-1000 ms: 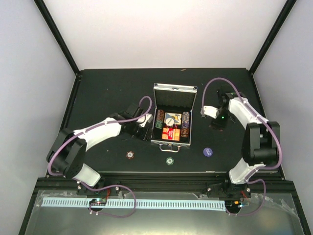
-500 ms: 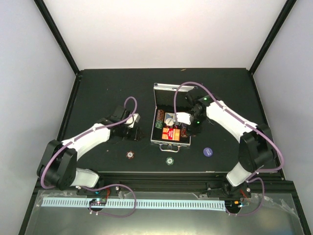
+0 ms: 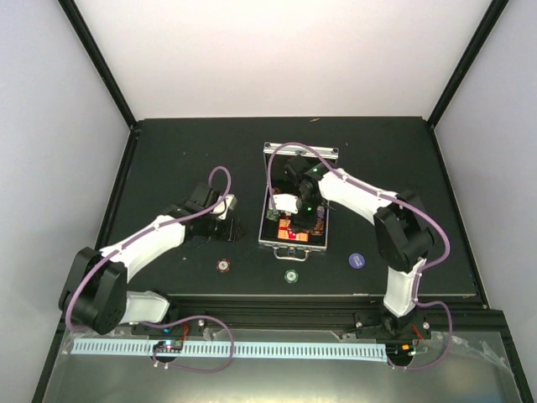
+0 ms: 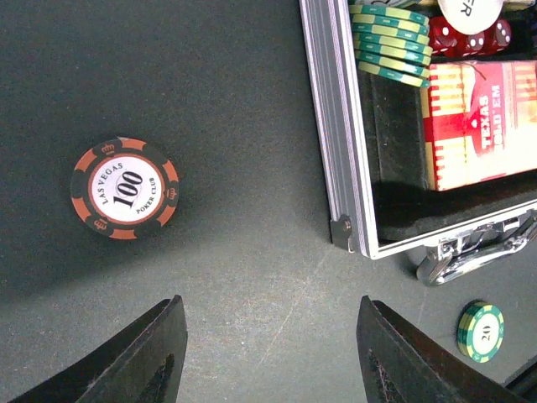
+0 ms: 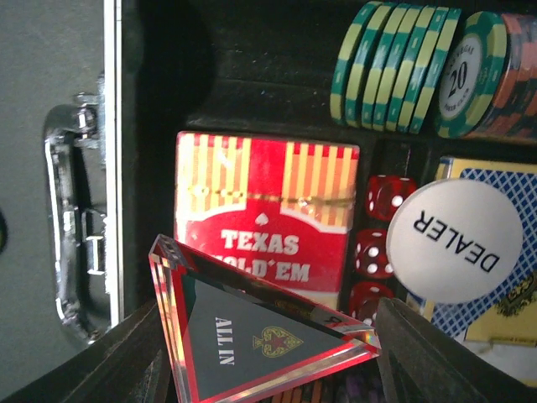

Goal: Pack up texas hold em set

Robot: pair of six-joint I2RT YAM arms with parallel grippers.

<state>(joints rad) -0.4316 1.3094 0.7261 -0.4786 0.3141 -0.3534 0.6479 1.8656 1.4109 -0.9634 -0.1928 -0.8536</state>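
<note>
While both arms reach over the black matte table [image 3: 168, 159], pale walls [image 3: 50, 126] and black corner posts [image 3: 96, 59] box the scene in. Left gripper [image 3: 232, 222] hovers over bare tabletop left of the case, jaws roughly half open, holding nothing. 100 chip [image 4: 124, 188] lies flat nearby, apart from the fingers; faint scuffs on the surface there. Open silver case [image 3: 300, 152] sits mid-table, lid up on the far side, handle toward the arms; inside are green chips [image 5: 390, 63], card deck [image 5: 264, 218], red dice [image 5: 388, 197], dealer button [image 5: 453, 239]. Green 20 chip [image 3: 290, 275] lies just in front of the case. Right gripper [image 3: 302, 210] is over the case interior, jaws closed partway on a clear red-edged ALL IN marker [image 5: 252, 336], tilted above the deck. Purple chip [image 3: 357, 260] lies on the table right of the case
</note>
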